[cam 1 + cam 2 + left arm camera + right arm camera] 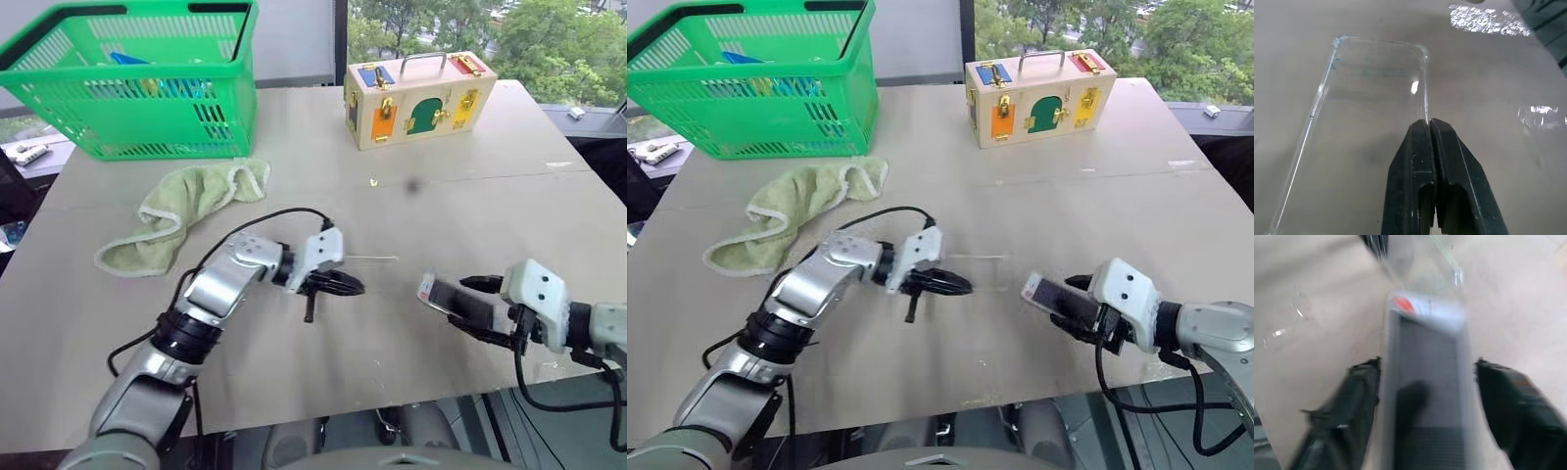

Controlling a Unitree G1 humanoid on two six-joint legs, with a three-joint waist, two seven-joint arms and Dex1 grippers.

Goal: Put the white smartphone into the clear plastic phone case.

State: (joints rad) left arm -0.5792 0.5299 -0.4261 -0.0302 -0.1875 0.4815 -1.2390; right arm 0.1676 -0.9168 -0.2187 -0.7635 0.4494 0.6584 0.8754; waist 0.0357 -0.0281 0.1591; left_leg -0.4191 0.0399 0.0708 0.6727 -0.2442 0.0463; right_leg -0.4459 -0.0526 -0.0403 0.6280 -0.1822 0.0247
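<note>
The clear plastic phone case (1366,122) hangs just above the table, and my left gripper (1429,122) is shut on its long rim. In the left eye view that gripper (345,286) points right over the middle of the table, and the case (367,259) shows only as a faint glint. The white smartphone (443,294) sticks out leftward from my right gripper (468,305), screen up, lifted off the table. Seen from the right wrist, the phone (1425,382) lies between the two fingers (1361,396) with its end toward the case.
A green basket (147,127) holding items stands at the back left. A pale green towel (186,211) lies in front of it. A wooden lock box (416,98) sits at the back right. The table's front edge runs well below both grippers in the eye views.
</note>
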